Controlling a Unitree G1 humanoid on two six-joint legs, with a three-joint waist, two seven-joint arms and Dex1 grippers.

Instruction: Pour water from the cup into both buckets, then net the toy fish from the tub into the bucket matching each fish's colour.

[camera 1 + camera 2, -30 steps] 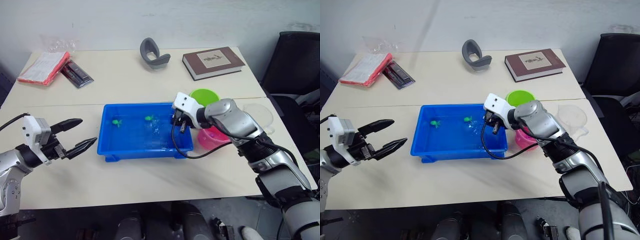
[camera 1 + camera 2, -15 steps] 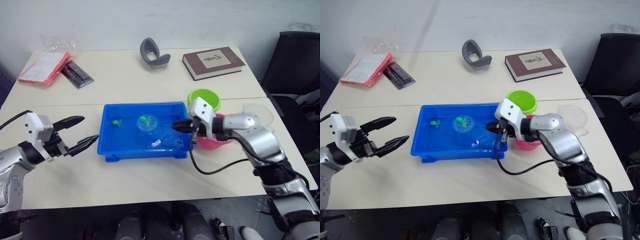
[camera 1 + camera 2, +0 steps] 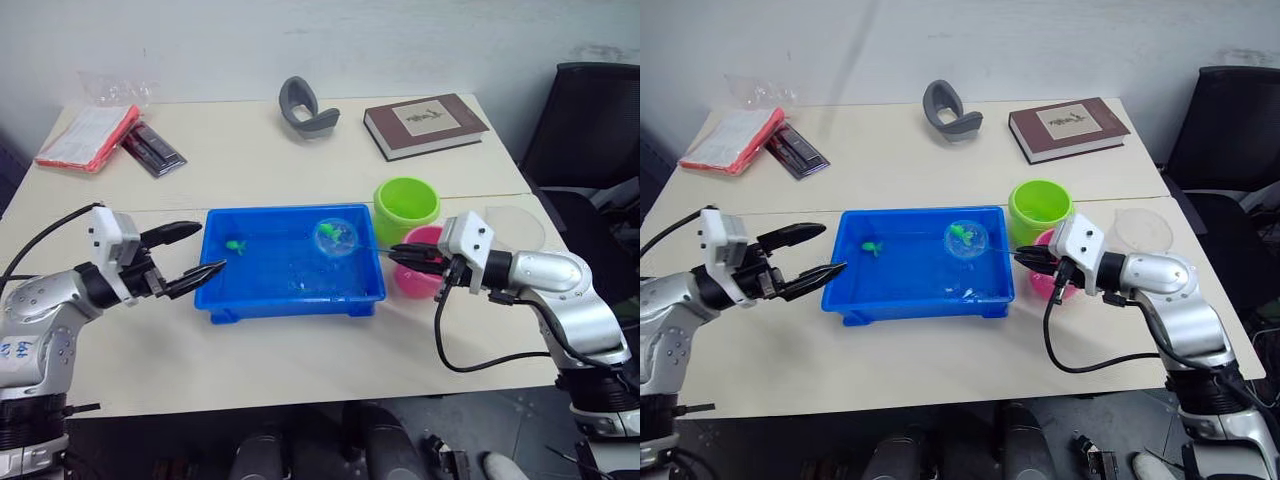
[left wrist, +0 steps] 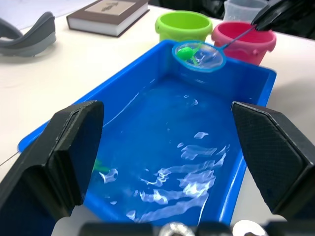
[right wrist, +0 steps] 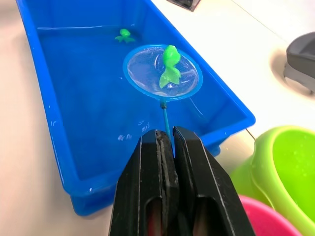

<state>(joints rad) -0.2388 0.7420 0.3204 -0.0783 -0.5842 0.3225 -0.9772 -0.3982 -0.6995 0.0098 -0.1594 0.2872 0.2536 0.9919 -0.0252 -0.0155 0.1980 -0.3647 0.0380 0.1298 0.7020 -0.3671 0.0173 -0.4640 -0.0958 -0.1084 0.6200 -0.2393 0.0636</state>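
Note:
The blue tub (image 3: 290, 302) holds water at the table's middle. My right gripper (image 3: 397, 256) is shut on the thin handle of the net (image 3: 337, 237), whose hoop hangs above the tub's right end. A green toy fish (image 5: 170, 69) lies in the mesh. Another green fish (image 3: 235, 244) floats at the tub's far left. The lime green bucket (image 3: 406, 207) and the pink bucket (image 3: 418, 284) stand just right of the tub, the pink one partly behind my right gripper. The clear cup (image 3: 517, 226) sits beyond my right arm. My left gripper (image 3: 212, 247) is open at the tub's left rim.
At the back of the table lie a brown book (image 3: 426, 124), a grey curved object (image 3: 305, 105), a red packet (image 3: 88, 135) and a dark flat item (image 3: 152, 147). A black chair (image 3: 590, 120) stands off the table's right side.
My right gripper has drawn back to the right, lifting the net out of the water with a green fish in it. My left gripper has moved right, up to the tub's left rim.

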